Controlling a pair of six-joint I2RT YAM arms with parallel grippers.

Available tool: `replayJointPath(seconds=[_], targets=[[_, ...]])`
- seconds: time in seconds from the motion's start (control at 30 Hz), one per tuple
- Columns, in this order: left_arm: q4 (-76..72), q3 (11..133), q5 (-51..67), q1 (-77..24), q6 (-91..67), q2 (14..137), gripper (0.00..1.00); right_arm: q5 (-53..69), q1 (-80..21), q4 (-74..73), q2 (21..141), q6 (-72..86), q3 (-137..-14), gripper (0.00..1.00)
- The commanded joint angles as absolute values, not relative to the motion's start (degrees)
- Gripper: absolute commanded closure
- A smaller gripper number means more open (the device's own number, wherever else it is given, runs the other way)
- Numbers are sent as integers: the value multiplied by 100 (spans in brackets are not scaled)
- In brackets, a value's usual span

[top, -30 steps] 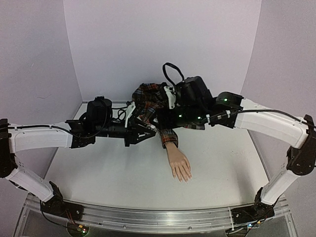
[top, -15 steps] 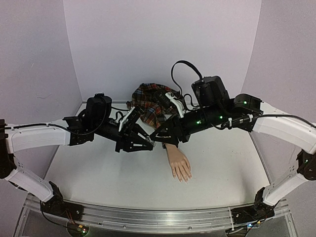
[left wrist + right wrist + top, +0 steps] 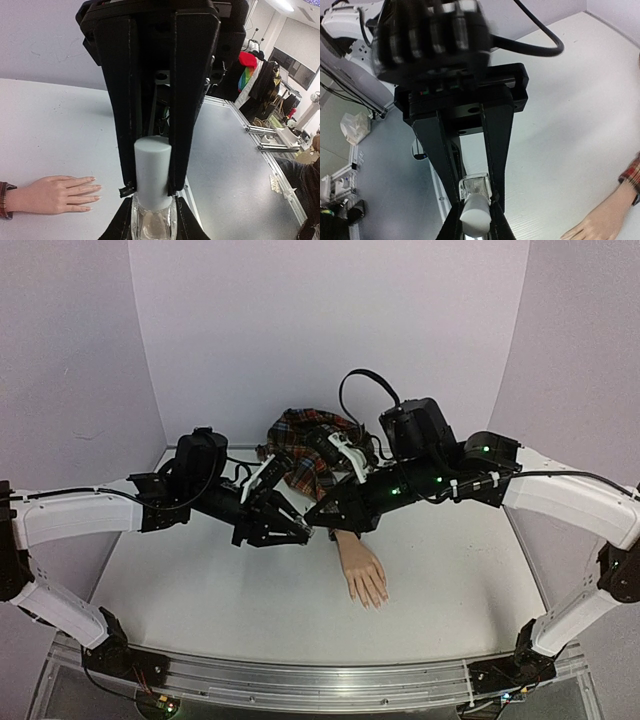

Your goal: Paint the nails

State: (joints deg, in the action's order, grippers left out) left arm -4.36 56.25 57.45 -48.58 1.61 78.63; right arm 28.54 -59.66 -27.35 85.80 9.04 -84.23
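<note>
The hand is pale peach, its sleeve red-and-blue plaid. The desk is white, the walls pale lilac. The bottle is clear glass, its cap pale grey.

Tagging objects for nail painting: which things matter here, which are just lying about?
In the job: nails on mannequin hand; glass bottle, held by left gripper; its pale cap, gripped by right gripper.
Just there: plaid sleeve, white table.
</note>
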Motion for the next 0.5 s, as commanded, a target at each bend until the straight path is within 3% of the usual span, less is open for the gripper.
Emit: replayJointPath(seconds=[0.0, 0.13, 0.27, 0.37, 0.47], targets=[[-731, 5963, 4959, -4867, 267, 7824, 100, 2817, -5992, -2506, 8741, 1079, -8647, 100], [-950, 5827, 2465, -4869, 116, 7775, 100, 1431, -6030, -2245, 8914, 1884, -8550, 100], [-1155, 5909, -396, -4875, -186, 8073, 100, -1027, -6126, -2442, 9396, 3505, -8805, 100], [-763, 6414, -1172, -5070, 169, 8516, 100, -1759, -6288, -2554, 9738, 4136, -9071, 100], [-859, 6380, -964, -5242, 469, 8588, 100, -1904, -6341, -2546, 9844, 4132, -9250, 100]])
